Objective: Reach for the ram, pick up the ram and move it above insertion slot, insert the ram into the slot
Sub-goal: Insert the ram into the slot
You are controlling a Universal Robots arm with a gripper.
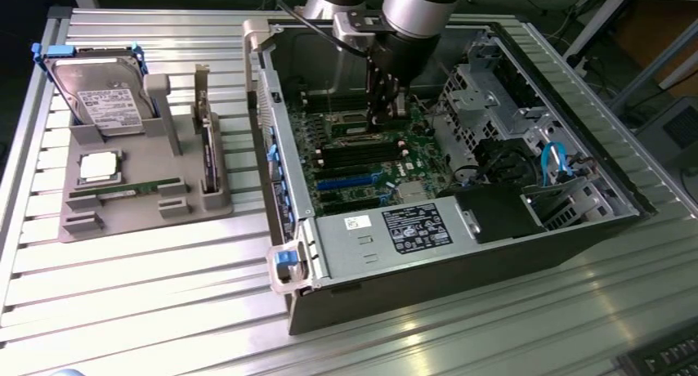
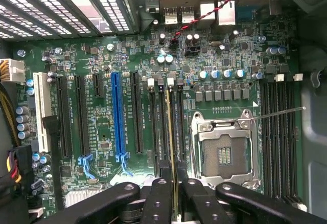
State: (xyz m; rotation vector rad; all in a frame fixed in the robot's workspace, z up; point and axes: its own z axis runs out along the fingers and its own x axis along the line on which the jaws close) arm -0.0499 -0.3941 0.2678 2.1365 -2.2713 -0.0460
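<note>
My gripper [image 2: 173, 187] clamps the ram [image 2: 170, 132] edge-down, so that it runs in line with the slot [image 2: 174, 119] beneath; whether it is seated I cannot tell. Neighbouring slots [image 2: 152, 121] crowd both sides, the processor socket [image 2: 225, 152] lies just beyond, and the case wall [image 1: 286, 180] stands farther out

A robotics lab or workshop — slotted aluminium bench [image 1: 131, 298], opened computer tower [image 1: 469, 270], grey parts fixture [image 1: 136, 211].
</note>
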